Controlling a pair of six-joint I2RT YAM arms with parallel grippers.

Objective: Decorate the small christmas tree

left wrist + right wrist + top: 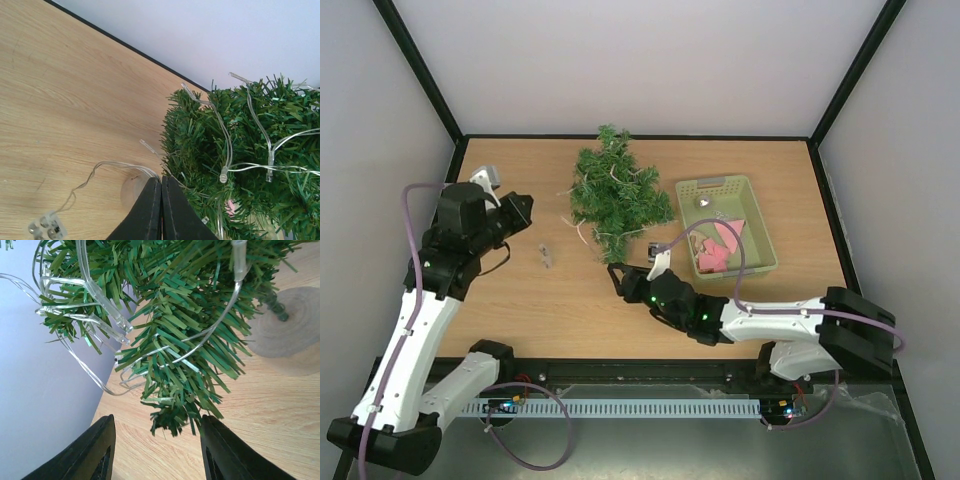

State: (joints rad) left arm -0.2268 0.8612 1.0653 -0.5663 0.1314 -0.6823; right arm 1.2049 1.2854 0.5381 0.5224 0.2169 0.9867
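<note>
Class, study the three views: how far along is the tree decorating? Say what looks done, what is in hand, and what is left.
Done: a clear light string already lies over the small christmas tree. In hand: nothing; the right gripper stands open at the lower branches, and the left gripper is shut beside that string. Left: the pink pieces sit in the green basket, not yet on the tree.
</note>
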